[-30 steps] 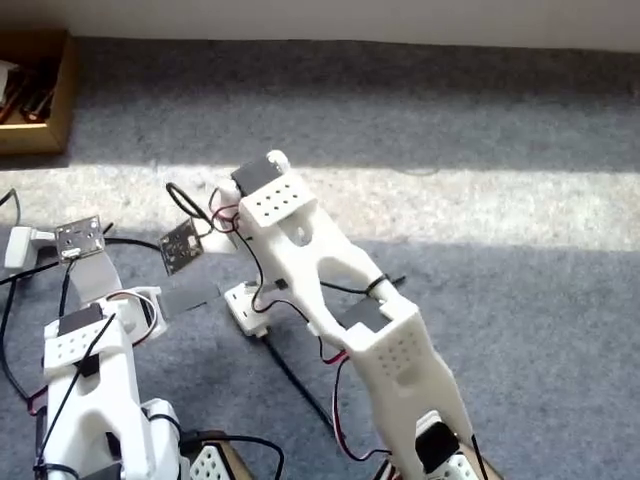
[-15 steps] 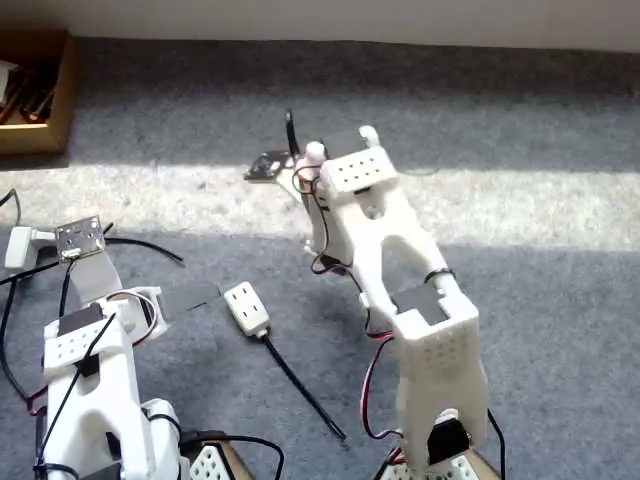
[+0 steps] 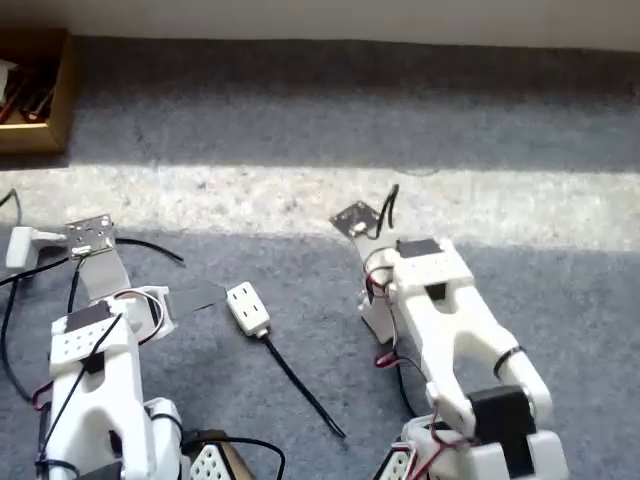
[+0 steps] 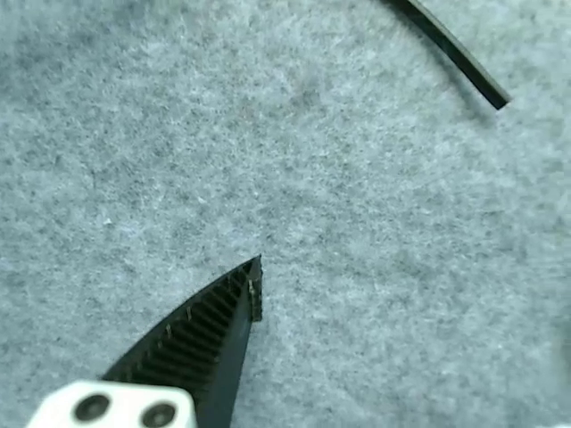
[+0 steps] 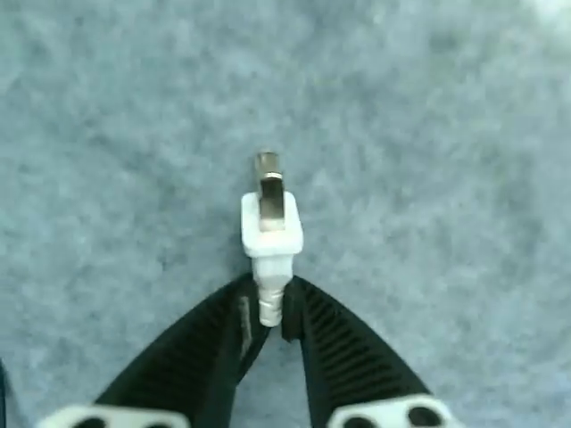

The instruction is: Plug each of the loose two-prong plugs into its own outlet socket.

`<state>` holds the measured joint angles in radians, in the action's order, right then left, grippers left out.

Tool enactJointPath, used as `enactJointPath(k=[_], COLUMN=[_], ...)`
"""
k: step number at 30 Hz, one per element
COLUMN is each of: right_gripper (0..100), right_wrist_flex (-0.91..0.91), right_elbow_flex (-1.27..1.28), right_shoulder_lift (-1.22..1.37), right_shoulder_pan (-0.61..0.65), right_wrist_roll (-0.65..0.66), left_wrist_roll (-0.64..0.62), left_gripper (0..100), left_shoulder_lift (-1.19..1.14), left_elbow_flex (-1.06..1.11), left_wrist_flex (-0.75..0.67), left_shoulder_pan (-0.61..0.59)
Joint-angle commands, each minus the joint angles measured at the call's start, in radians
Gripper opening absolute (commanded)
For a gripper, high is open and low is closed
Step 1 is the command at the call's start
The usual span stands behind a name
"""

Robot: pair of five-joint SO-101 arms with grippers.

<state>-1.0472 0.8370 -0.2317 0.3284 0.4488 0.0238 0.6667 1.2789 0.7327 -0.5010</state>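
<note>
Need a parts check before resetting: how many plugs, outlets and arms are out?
Plugs: 2, one in the right gripper, one likely at far left
Outlets: 2
Arms: 2
Total: 6

Open carpet at the far side; outlet socket mid-floor (black cord alongside)

The plug is turned so that its 2 prongs cannot be told apart, and its tail is buried in the right hand's grip. A black cable runs off the picture's edge. A wooden box is cut by the high view's edge, its contents too blurred to tell.
</note>
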Motion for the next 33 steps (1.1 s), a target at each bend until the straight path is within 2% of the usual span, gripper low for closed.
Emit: enactJointPath(k=[1,3,6,10,13,15,17,24,30,33], right_gripper=[18.3,28.9,39.7,41.0,41.0,41.0,41.0,41.0,41.0,41.0], right_wrist_flex=[-0.036,-0.105,-0.168,-0.180,-0.189,-0.179,-0.179,-0.173,-0.173,-0.173], right_elbow_flex=[0.150,0.157,0.163,0.225,0.271,0.292,0.306,0.346,0.346,0.346], right_shoulder_lift=[-0.303,-0.390,-0.484,-0.568,-0.608,-0.628,-0.648,-0.676,-0.679,-0.679], right_shoulder_pan=[-0.061,-0.117,-0.162,-0.165,-0.193,-0.255,-0.303,-0.341,-0.341,-0.341], right_wrist_roll=[-0.014,-0.005,-0.005,-0.012,-0.005,-0.003,0.000,0.037,0.037,0.037], left_wrist_roll=[0.005,0.005,0.005,0.003,0.054,0.163,0.216,0.230,0.308,0.308], left_gripper=[62,62,62,62,61,61,61,61,61,61], left_shoulder_lift=[0.002,0.004,0.002,0.002,0.002,0.001,-0.007,-0.173,-0.367,-0.440], left_elbow_flex=[-0.013,-0.039,-0.133,-0.329,-0.415,-0.414,-0.387,-0.323,-0.325,-0.343], left_wrist_flex=[-0.006,0.002,0.158,0.414,0.525,0.551,0.552,0.551,0.548,0.480], left_shoulder_pan=[0.012,0.031,0.120,0.309,0.409,0.446,0.466,0.568,0.700,0.750])
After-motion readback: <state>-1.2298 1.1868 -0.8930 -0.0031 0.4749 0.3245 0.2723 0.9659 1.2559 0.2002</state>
